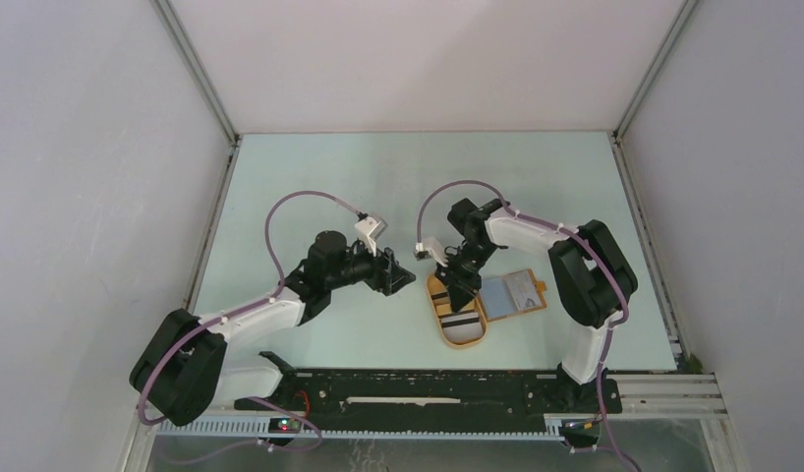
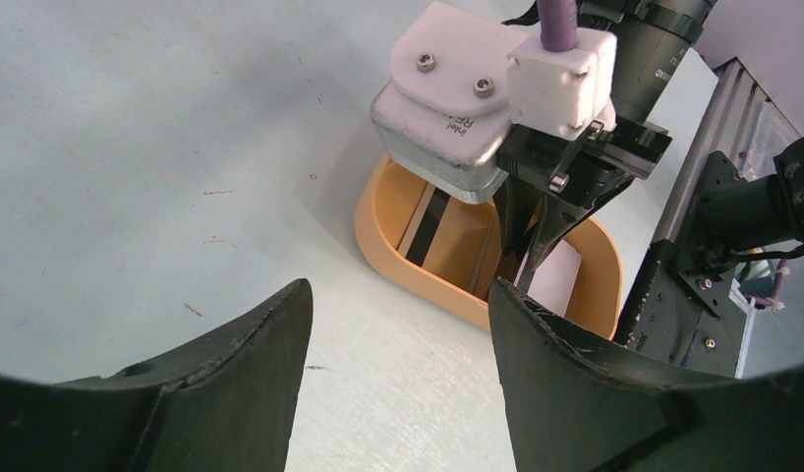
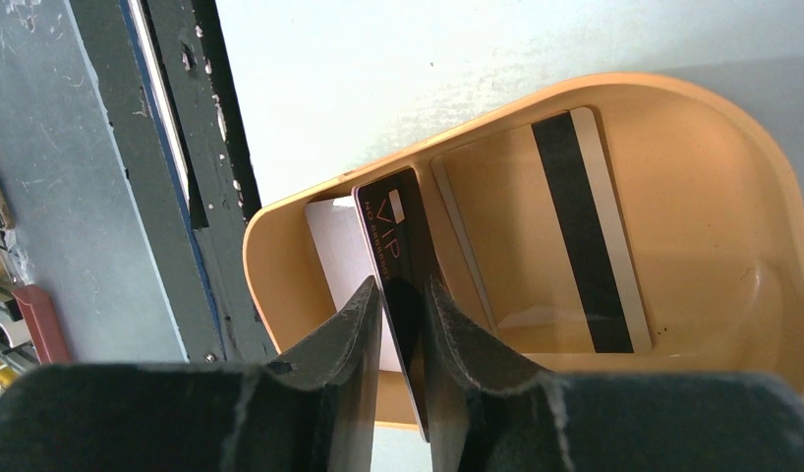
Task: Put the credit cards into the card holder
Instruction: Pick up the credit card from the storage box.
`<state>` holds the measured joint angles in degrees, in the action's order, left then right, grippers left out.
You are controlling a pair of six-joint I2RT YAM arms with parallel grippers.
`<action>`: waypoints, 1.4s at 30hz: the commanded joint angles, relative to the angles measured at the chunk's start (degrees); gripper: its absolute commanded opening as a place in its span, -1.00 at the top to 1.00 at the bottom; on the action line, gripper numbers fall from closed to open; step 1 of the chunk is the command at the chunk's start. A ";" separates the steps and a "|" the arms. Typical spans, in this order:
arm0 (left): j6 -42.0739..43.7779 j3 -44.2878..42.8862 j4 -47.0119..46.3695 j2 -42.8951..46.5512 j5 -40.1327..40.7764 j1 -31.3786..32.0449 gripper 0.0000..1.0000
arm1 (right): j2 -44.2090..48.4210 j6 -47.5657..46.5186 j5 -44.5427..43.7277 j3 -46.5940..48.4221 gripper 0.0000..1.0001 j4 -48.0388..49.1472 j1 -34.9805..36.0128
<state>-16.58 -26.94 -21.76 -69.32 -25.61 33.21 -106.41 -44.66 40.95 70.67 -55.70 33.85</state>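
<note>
Three cards in the orange tray, lower centre of the top view: white card and striped card lie flat; black card stands on edge, between the right gripper's still-open fingers. Left gripper hangs spread and empty, left of the tray. Wallet lies open just right of the tray.

From above, the right arm hides the far end of the tray, and what lies on the wallet is too small to tell. Up close, the right jaws cover part of the black card. That card hides part of the white card behind it. The tray's end is cut off there.
</note>
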 commanded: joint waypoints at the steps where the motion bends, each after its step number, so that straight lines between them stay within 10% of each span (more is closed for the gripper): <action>1: -0.60 1.30 -1.77 1.38 -0.06 -0.43 -0.42 | 3.11 -0.96 1.85 2.09 0.41 -1.52 -0.25; 23: -25.67 8.47 -17.57 -7.77 1.65 -0.29 -0.22 | 3.05 10.53 3.66 -2.33 0.87 10.50 -2.09; 42: -26.94 6.93 -10.41 -4.07 4.36 -3.14 -0.24 | 7.94 47.89 -11.45 -11.53 1.00 40.85 -2.50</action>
<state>-43.11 -19.35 -33.95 -75.50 -21.47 30.65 -100.49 -6.59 37.58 59.29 -22.31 31.22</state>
